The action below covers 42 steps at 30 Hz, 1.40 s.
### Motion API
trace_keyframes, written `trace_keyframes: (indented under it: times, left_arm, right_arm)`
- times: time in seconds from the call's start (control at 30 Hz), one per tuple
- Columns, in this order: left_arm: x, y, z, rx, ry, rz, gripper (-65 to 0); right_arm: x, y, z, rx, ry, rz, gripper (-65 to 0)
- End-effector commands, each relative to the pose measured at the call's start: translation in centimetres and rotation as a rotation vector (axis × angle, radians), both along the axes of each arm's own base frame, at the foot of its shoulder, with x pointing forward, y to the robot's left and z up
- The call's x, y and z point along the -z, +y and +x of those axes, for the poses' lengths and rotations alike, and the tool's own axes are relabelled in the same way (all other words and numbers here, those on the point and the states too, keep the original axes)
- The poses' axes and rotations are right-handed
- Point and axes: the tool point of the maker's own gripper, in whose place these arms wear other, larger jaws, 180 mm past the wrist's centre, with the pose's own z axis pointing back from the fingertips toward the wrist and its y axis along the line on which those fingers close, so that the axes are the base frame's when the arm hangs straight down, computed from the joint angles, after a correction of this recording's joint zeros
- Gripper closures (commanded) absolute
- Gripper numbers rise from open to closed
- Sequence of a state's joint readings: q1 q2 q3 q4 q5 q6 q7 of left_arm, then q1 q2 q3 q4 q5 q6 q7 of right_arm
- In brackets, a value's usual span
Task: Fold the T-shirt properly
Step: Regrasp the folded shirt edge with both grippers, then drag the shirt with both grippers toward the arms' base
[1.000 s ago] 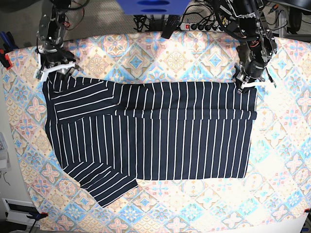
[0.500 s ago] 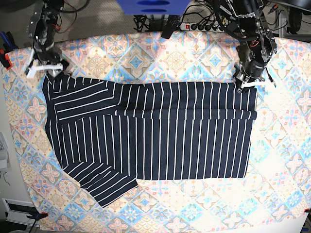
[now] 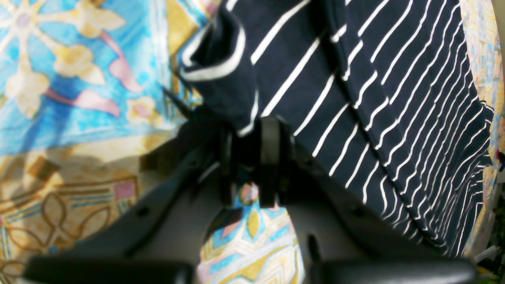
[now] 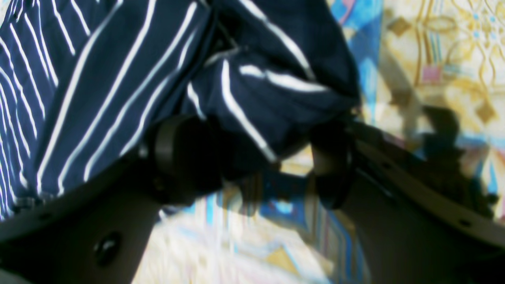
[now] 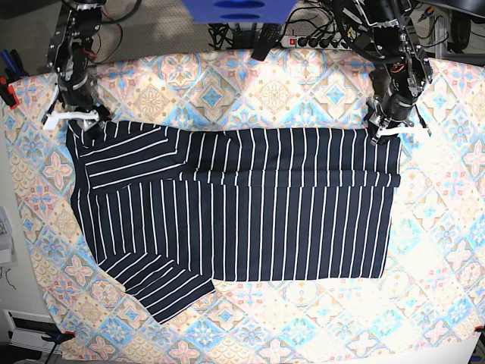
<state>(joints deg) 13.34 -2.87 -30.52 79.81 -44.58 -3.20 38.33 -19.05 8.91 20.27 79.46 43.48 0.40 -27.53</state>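
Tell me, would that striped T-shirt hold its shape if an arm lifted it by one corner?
Probably not. The T-shirt lies flat in soft folds and bunches where the left gripper pinches it, so it would likely hang limp. It looks thin, so probably light. It would likely wrinkle rather than slide across the patterned cloth.

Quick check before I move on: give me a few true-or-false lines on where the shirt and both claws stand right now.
1. The left claw is shut on a corner of the T-shirt. True.
2. The right claw is clamped tight. False: its jaws stand wide, with a bunched shirt corner between them.
3. The shirt lies on a bare wooden table. False: it lies on a patterned cloth.
4. One sleeve sticks out at the base view's lower left. True.
5. The shirt is plain white. False: dark with white stripes.
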Motion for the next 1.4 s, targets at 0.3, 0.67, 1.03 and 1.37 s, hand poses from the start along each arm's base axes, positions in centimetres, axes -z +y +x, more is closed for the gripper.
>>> trace_keyframes:
  times: [0.3, 0.67, 1.03, 1.37]
  left_arm:
    - [-0.2, 0.7, -1.1, -0.002, 0.004, 0.018, -1.8]
    - [2.0, 1.0, -6.7, -0.007, 0.118, 0.021, 0.0]
    - [-0.4, 1.7, -11.8, 0.03, 0.161, 0.107, 0.0]
    - [0.3, 1.8, -15.7, 0.035, 0.243, 0.11, 0.0]
  right_arm:
    - [-0.4, -0.9, -0.1, 0.006, 0.007, -0.014, -6.2]
    - [1.1, -3.0, -6.6, 0.061, 0.119, -0.041, 0.0]
    - [-1.6, -3.6, -9.2, 0.028, 0.125, -0.107, 0.0]
    - [-1.4, -3.6, -11.6, 0.017, 0.174, -0.114, 0.0]
